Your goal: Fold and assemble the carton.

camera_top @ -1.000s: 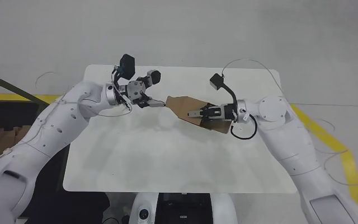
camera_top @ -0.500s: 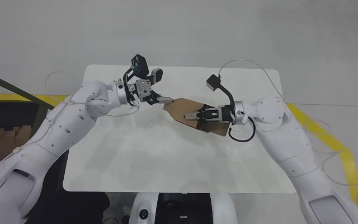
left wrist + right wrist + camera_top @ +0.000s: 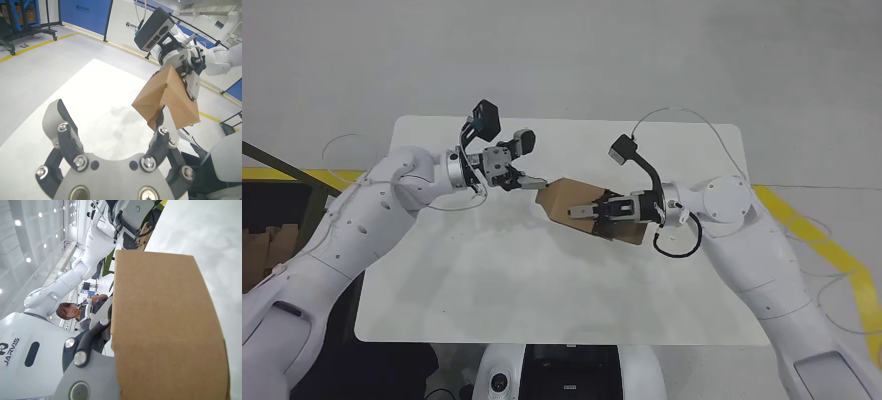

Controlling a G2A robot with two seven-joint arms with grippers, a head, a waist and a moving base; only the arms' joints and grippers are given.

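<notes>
Brown cardboard carton (image 3: 577, 200), part-folded and fairly flat, hangs clear of the tabletop (image 3: 542, 300) over its middle, somewhat nearer the far edge than the near one. Its long axis runs roughly along the tabletop's width, slanting toward the near edge on the right-hand side. The narrowed, folded end points toward the left edge. The right gripper (image 3: 587, 211) is clamped on the carton from the right-hand end, with one finger lying flat across the upper panel. The left gripper (image 3: 111, 108) stands just off the pointed end with its jaws wide apart. One fingertip (image 3: 166, 121) appears to touch the carton's lower edge; the other is well clear of it. Judgement: the left arm is the nearer to the free end, and the coming move depends on one finger of its open jaws pushing in the flaps at that end.
</notes>
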